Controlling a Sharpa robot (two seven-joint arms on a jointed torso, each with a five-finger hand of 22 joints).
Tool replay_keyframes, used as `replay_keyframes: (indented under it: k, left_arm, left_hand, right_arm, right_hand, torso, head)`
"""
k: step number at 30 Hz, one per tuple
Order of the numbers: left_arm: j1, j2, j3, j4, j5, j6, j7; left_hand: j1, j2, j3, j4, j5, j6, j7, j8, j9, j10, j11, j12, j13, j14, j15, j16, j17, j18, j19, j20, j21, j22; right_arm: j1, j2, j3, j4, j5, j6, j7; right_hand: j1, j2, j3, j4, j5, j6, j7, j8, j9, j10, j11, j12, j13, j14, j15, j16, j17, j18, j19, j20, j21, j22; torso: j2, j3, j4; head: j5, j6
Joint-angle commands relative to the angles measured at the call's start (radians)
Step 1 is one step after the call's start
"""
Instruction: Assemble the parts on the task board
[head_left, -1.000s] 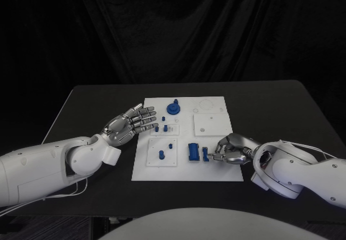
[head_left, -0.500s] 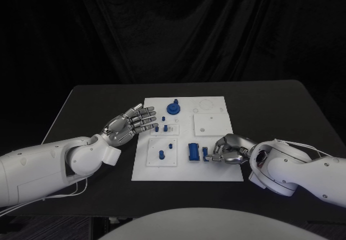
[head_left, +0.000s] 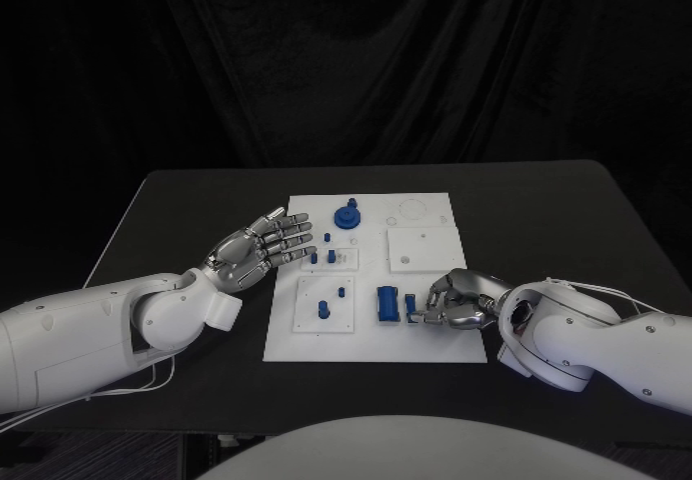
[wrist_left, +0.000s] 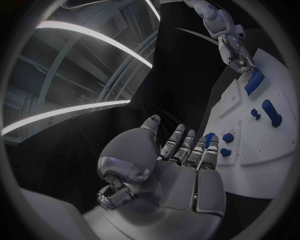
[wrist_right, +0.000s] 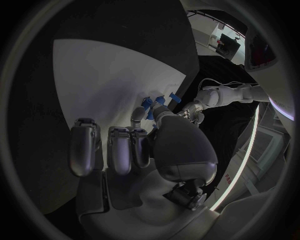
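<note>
Task board lies flat mid-table, between both hands. Left hand hovers at the board's left edge, palm up, fingers spread, grasping nothing. Right hand hovers over the board's right part, fingers curled, pinching a small blue part just beside the larger blue block.

Task board: we see smooth matt white plastic.
Parts: we see glossy blue plastic.
Tabletop: matt black.
Fingers: we see shiny silver metal.
</note>
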Motion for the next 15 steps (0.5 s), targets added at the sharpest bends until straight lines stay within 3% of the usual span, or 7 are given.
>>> replay_keyframes:
  k: [1, 15]
  left_arm:
    - [-0.002, 0.002, 0.001, -0.001, -0.001, 0.019, 0.013]
    - [-0.004, 0.003, 0.001, -0.003, -0.001, 0.022, 0.012]
  left_hand:
    - [-0.008, 0.0, 0.007, 0.0, 0.006, -0.004, 0.094, 0.004, 0.0, 0.005, -0.001, 0.004, 0.0, 0.0, 0.006, 0.006, 0.001, -0.021, 0.007, 0.001, 0.004, 0.001]
    - [-0.008, 0.0, 0.007, 0.0, 0.006, -0.004, 0.094, 0.004, 0.0, 0.005, -0.001, 0.004, 0.0, 0.0, 0.006, 0.006, 0.001, -0.021, 0.007, 0.001, 0.004, 0.001]
  right_arm:
    - [-0.003, 0.001, 0.0, 0.002, -0.009, 0.01, -0.013]
    - [-0.004, 0.002, 0.0, 0.007, -0.009, 0.014, -0.009]
  right_hand:
    - [0.005, -0.004, -0.006, 0.001, -0.006, -0.006, 0.0, 0.004, 0.001, 0.104, -0.005, 0.003, 0.263, 0.084, -0.005, -0.007, 0.133, 0.007, 0.04, -0.006, -0.005, 0.201]
    - [0.003, -0.002, -0.01, 0.003, -0.023, -0.006, 0.0, 0.005, 0.005, 0.104, -0.005, 0.003, 0.263, 0.084, -0.005, -0.007, 0.131, 0.008, 0.04, -0.006, -0.006, 0.201]
  torso:
    - [-0.001, 0.0003, -0.0002]
    - [-0.001, 0.0006, -0.0002]
  head:
    - [0.001, 0.0]
    - [0.001, 0.0]
